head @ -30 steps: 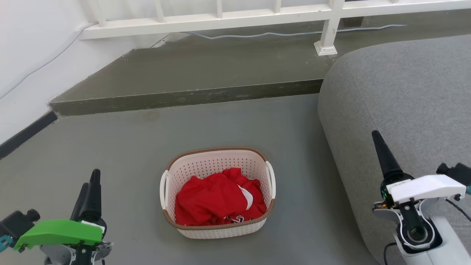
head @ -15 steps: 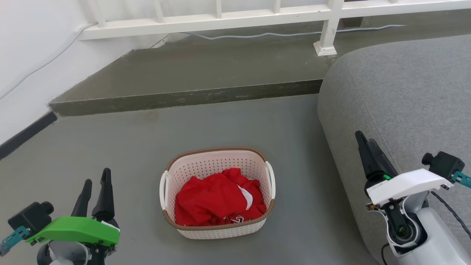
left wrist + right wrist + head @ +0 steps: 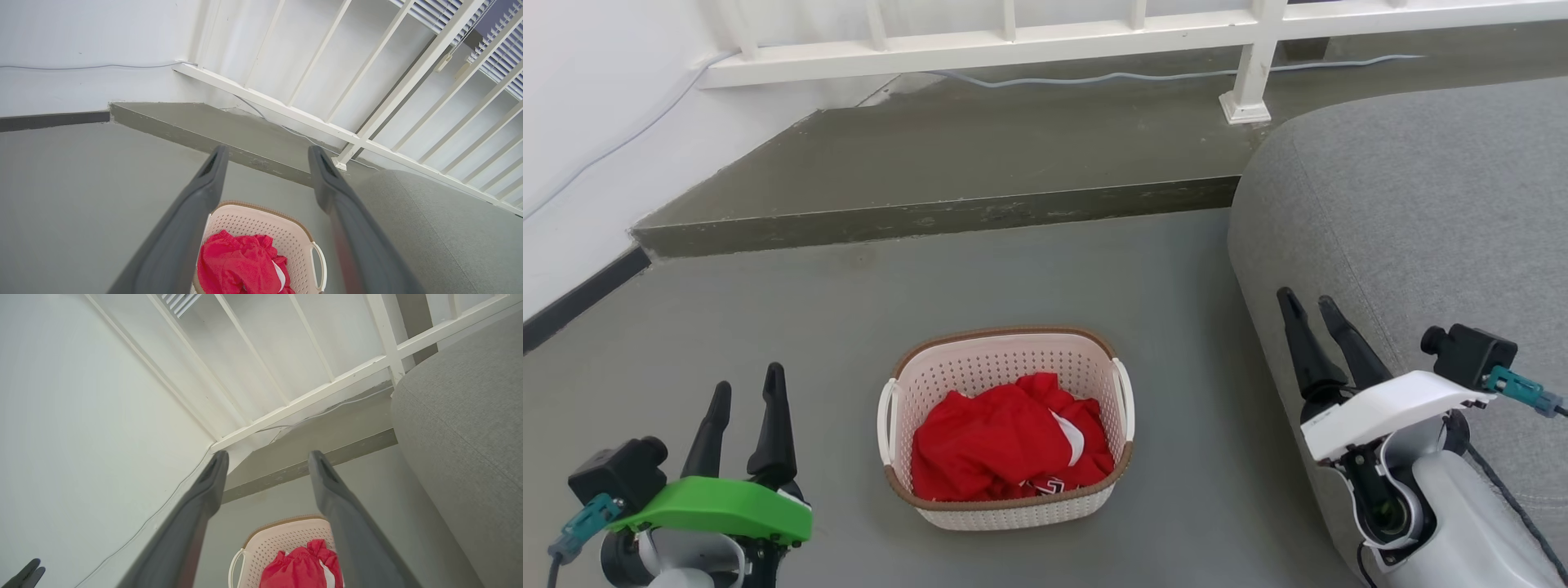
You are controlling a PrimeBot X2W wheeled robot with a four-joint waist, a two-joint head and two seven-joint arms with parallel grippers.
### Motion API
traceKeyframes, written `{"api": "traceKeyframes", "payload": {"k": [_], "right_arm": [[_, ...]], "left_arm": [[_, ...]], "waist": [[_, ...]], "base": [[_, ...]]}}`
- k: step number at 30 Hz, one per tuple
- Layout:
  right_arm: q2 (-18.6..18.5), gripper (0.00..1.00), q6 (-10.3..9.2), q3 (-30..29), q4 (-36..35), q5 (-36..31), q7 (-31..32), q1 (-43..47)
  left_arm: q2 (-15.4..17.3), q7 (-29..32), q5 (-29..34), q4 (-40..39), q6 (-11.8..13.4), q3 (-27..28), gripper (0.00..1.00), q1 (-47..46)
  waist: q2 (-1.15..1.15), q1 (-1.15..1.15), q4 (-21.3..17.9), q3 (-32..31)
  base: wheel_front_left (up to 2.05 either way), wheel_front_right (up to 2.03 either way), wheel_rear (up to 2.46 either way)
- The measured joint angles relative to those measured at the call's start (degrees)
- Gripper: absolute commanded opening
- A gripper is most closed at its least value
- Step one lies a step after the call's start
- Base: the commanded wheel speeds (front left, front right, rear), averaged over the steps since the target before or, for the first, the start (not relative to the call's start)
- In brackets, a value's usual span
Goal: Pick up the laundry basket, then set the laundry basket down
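The laundry basket (image 3: 1005,514) stands on the grey floor in the middle of the head view, cream with a brown rim and white loop handles on both sides. A crumpled red garment (image 3: 1005,441) lies in it. My left gripper (image 3: 747,377) is open, low at the left, apart from the basket's left handle. At the right, in front of the sofa, my right gripper (image 3: 1304,296) is open too. The left wrist view has the basket (image 3: 261,212) below the open left gripper (image 3: 267,149). The right wrist view has the basket (image 3: 282,535) under the open right gripper (image 3: 265,453).
A large grey sofa (image 3: 1421,204) fills the right side, close to my right arm. Behind the basket a raised step (image 3: 947,155) runs across, with a white railing (image 3: 1013,41) and a cable on it. A white wall (image 3: 588,98) closes the left.
Both grippers have drawn in toward the basket, the left one rightward, the right one leftward. Their fingers, spread a second ago, still stand spread. The basket has not moved.
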Motion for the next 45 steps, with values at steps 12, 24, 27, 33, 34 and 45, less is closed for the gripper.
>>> {"api": "traceKeyframes", "payload": {"k": [12, 24, 27, 33, 34, 45], "right_arm": [[0.0, 1.00, -0.48, 2.3, -0.3, -8.6, -2.5, -1.2], [-0.1, 1.00, -0.90, 3.9, -0.6, -17.3, -4.8, -2.0], [-0.2, 1.00, -0.90, 4.4, -0.6, -19.2, -5.4, -2.1], [-0.1, 1.00, -0.85, 4.3, -0.5, -20.1, -5.5, -2.1], [-0.1, 1.00, -0.82, 4.2, -0.5, -20.1, -5.5, -2.1], [0.5, 1.00, -0.32, 3.1, -0.3, -20.7, -5.6, -2.1]], "left_arm": [[-0.3, -2.5, 8.7, -0.7, 0.4, -0.2, 1.00, -0.1], [-0.5, -5.0, 17.4, -1.8, 0.4, -0.5, 1.00, -0.2], [-0.5, -5.5, 19.8, -2.0, 0.4, -0.5, 1.00, -0.2], [-0.7, -5.5, 20.3, -2.0, 0.4, -0.5, 1.00, -0.2], [-0.8, -5.5, 20.3, -2.0, 0.3, -0.4, 1.00, -0.2], [-1.3, -5.5, 21.1, -2.0, -0.2, 0.4, 1.00, -0.2]], "waist": [[0.00, 0.00, 0.1, -0.1], [0.00, 0.00, -0.4, -0.3], [0.00, 0.00, -0.6, -0.4], [0.00, 0.00, -0.8, -0.4], [0.00, 0.00, -0.8, -0.4], [0.00, 0.00, -0.9, 0.0]], "base": [[0.00, 0.00, 0.00], [0.00, 0.00, 0.00], [0.00, 0.00, 0.00], [0.00, 0.00, 0.00], [0.00, 0.00, 0.00], [0.00, 0.00, 0.00]]}}
